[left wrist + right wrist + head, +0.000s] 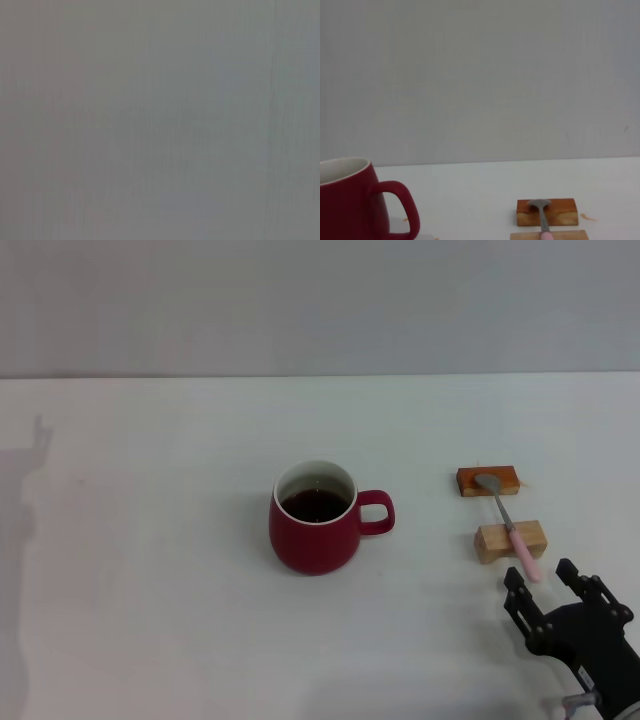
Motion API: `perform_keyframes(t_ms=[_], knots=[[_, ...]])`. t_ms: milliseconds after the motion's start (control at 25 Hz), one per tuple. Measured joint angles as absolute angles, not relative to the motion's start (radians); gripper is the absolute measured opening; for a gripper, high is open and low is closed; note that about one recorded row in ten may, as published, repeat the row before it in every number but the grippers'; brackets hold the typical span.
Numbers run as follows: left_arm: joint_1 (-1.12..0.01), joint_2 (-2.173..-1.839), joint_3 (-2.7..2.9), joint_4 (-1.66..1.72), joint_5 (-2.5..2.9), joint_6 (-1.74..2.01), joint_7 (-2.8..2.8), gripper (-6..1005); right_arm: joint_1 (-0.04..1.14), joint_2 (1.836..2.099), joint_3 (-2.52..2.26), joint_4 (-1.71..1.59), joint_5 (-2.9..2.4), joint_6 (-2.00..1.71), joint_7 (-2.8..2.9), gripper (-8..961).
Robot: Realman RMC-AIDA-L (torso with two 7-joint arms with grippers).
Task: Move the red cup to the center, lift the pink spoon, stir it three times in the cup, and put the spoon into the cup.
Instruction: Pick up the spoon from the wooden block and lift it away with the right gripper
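Note:
The red cup (pixel 315 517) stands near the middle of the white table, its handle pointing right and dark liquid inside; the right wrist view shows its handle side (pixel 350 205). To its right the pink spoon (pixel 508 525) lies across two small wooden blocks, metal bowl on the far one, pink handle end toward me; the right wrist view shows its bowl and neck (pixel 541 212). My right gripper (pixel 545 578) sits open just in front of the handle end, touching nothing. The left gripper is out of view.
A reddish wooden block (pixel 488 481) and a pale wooden block (pixel 510 541) carry the spoon. The table (pixel 150 540) runs back to a grey wall. The left wrist view shows only a plain grey surface.

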State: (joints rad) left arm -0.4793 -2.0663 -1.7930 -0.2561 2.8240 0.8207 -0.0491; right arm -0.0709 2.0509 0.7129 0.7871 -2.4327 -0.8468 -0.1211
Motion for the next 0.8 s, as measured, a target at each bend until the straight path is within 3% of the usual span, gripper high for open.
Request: perform_keyframes(t_ms=[800], knots=[[-0.471,-2.066,-1.787,-0.256,2.824,0.836,-0.049,844,-0.064,2.056,0.724,0.79,-2.433,-0.847,-0.121,638]])
